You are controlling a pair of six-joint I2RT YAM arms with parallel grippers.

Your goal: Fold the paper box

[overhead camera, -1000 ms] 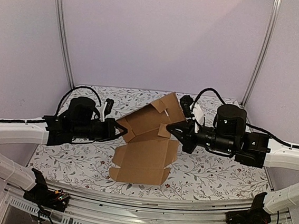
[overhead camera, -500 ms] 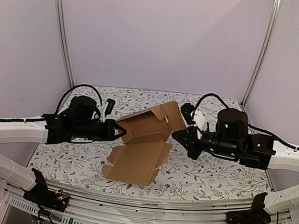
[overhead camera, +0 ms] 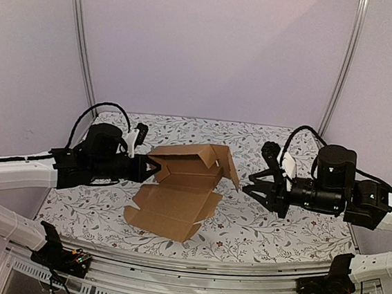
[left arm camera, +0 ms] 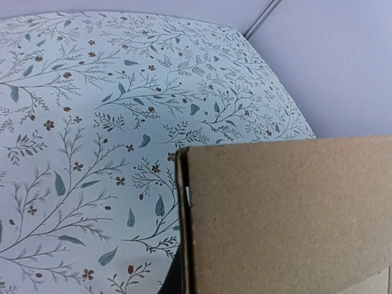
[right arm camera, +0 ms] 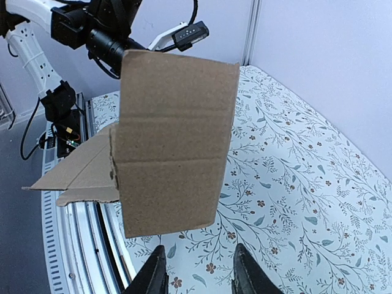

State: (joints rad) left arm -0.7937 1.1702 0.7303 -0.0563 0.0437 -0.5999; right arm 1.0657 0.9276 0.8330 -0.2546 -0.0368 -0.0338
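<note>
The paper box (overhead camera: pixel 182 187) is a brown cardboard sheet, partly folded, with its rear panels raised and its front panel hanging clear of the table. My left gripper (overhead camera: pixel 150 170) is shut on the box's left edge and holds it up. In the left wrist view the cardboard (left arm camera: pixel 288 214) fills the lower right, and one dark finger (left arm camera: pixel 173 283) shows beside its edge. My right gripper (overhead camera: pixel 251 188) is open and empty, a short way right of the box and not touching it. In the right wrist view its fingers (right arm camera: pixel 153 272) spread below the raised panel (right arm camera: pixel 174 147).
The floral tablecloth (overhead camera: pixel 279 224) covers the table. A metal rail (overhead camera: pixel 184 274) runs along the near edge. Two upright posts (overhead camera: pixel 83 53) stand at the back corners before the plain wall. My left arm (right arm camera: pixel 92 30) shows behind the box in the right wrist view.
My right gripper has come off the box's right flap and drawn back to the right. The box has swung lower and shifted left, still held by my left gripper.
</note>
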